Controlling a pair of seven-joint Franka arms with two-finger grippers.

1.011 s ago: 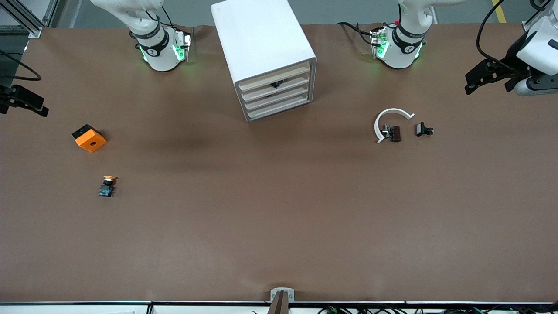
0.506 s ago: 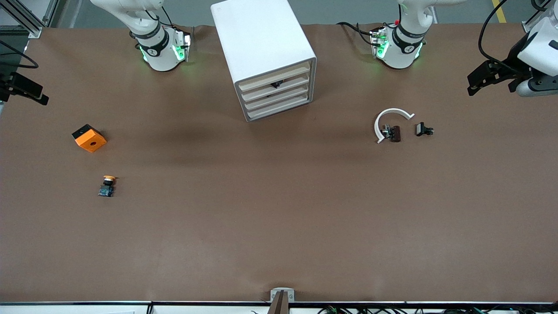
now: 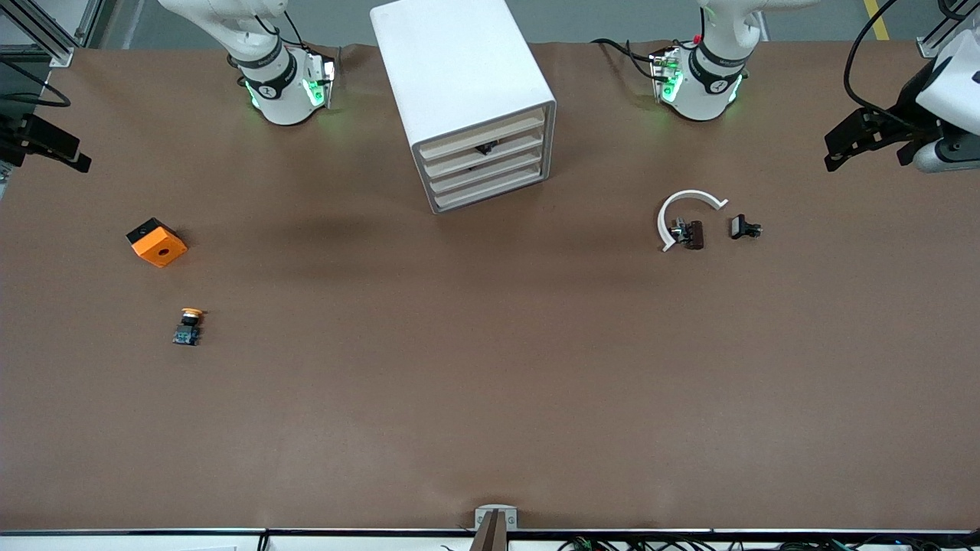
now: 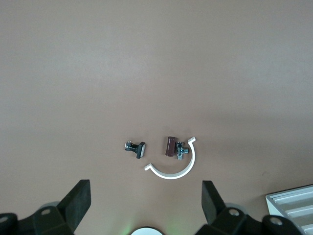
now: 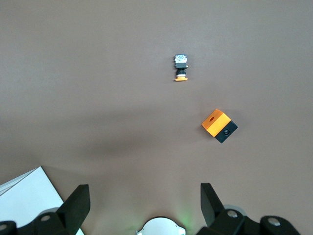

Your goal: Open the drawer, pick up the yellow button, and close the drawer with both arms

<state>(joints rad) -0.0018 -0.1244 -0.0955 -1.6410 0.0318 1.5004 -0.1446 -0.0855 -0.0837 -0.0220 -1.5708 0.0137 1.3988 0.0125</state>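
Observation:
The white cabinet [image 3: 467, 99] stands between the two arm bases, and its top drawer [image 3: 482, 128] looks pushed in level with the three below. The button [image 3: 188, 326], with a black body and an orange cap, lies on the brown table toward the right arm's end; it also shows in the right wrist view [image 5: 181, 67]. My right gripper [image 3: 65, 153] hangs open and empty over the table edge at that end, its jaws wide apart in its wrist view [image 5: 145, 198]. My left gripper [image 3: 861, 145] hangs open and empty over the left arm's end [image 4: 146, 196].
An orange square block [image 3: 157, 242] with a hole lies farther from the front camera than the button. A white C-shaped ring [image 3: 685, 214], a brown part [image 3: 693, 233] and a black clip [image 3: 744, 227] lie toward the left arm's end. A small dark thing [image 3: 484, 148] shows between the drawer fronts.
The right gripper has drawn a little farther from the front camera; the left has hardly moved. Nothing on the table has moved.

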